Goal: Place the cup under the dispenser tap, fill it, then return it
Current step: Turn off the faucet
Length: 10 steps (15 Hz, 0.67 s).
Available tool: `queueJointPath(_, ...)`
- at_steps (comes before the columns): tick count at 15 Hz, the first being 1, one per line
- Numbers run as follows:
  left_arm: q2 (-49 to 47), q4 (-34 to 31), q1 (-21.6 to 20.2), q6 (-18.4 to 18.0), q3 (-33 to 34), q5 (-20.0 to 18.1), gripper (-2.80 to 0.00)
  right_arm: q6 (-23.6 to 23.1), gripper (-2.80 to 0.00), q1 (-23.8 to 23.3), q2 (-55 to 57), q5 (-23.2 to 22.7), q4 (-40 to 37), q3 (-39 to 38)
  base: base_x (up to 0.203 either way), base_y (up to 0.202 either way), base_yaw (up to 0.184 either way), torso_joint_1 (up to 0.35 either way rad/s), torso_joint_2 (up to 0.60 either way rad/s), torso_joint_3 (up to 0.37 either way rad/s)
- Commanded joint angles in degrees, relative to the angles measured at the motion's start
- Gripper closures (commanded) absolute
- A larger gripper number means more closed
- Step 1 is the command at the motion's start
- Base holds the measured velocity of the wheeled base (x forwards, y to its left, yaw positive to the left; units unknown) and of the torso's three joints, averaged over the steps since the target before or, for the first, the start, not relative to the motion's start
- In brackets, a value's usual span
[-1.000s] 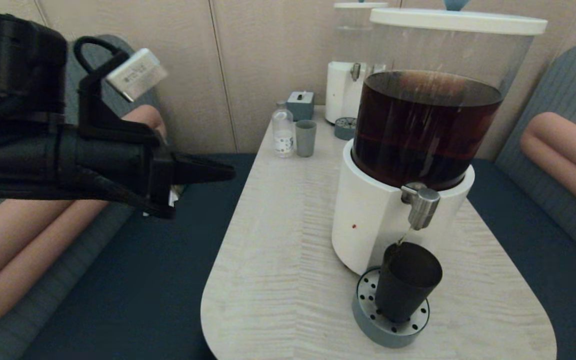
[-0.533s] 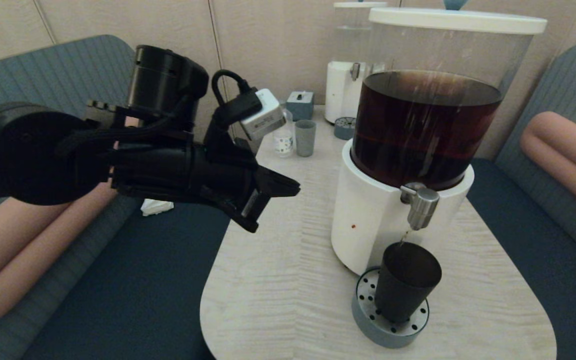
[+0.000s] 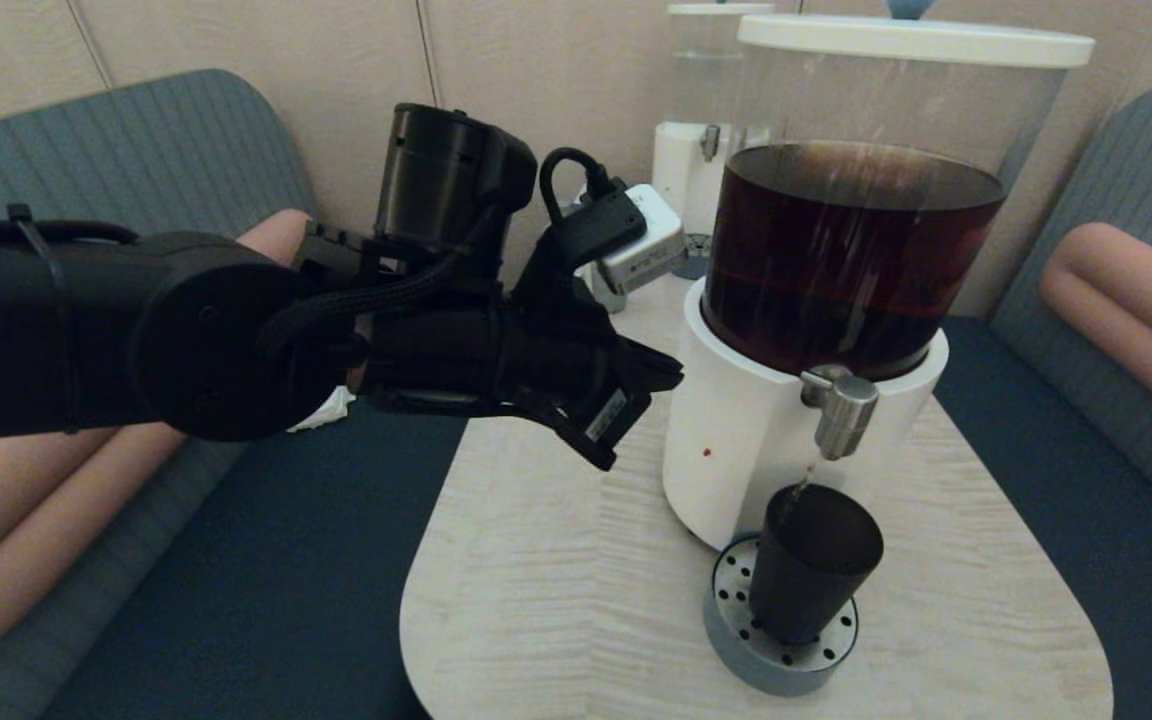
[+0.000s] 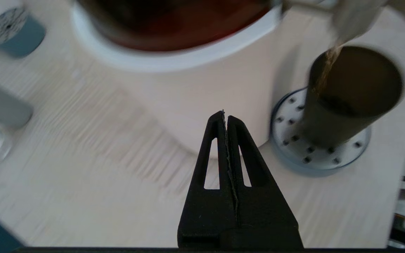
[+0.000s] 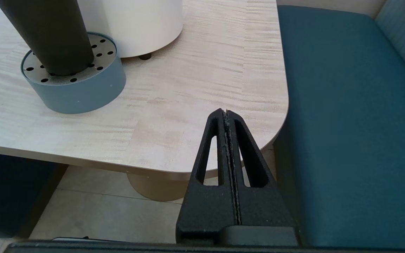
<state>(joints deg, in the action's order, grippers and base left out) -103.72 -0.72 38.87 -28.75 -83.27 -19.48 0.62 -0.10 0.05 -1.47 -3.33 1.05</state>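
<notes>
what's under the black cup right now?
The cup stands on a grey-blue round drip tray with a perforated top, below the dispenser tap. The holes directly beneath the cup are covered; whether the tray holds liquid can't be seen.

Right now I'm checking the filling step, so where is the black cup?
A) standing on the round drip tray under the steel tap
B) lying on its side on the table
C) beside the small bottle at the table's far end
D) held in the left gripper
A: the cup stands upright on the perforated drip tray below the dispenser tap, a thin stream running into it, no gripper holding it.

Dim head view, motion-blurred left wrist view.
</notes>
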Motion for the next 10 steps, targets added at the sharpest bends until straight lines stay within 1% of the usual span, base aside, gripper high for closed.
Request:
queueJointPath(1, -0.02, -0.67, 2.51, 0.20, -0.61, -0.11, 0.00, -0.01, 0.00, 0.01, 0.04, -0.02, -0.01, -0.03, 0.000, 0.000, 0.000, 0.000, 0.00, 0.000)
queueJointPath(3, 0.06, -1.87, 5.20, 1.40, -1.18, -0.04, 0.00, -0.01, 0.00, 0.01, 0.04, -0.02, -0.01, 0.01, 0.000, 0.000, 0.000, 0.000, 0.00, 0.000)
queueJointPath(6, -0.86, -2.00, 7.18, 1.90, -2.41, 0.23, 0.00, -0.01, 0.00, 0.01, 0.03, -0.02, -0.01, 0.01, 0.000, 0.000, 0.000, 0.000, 0.00, 0.000)
queueJointPath(10, -3.22, -1.83, 7.62, 2.27, -4.94, 0.32, 0.00, -0.01, 0.00, 0.01, 0.04, -0.02, -0.01, 0.01, 0.000, 0.000, 0.000, 0.000, 0.00, 0.000)
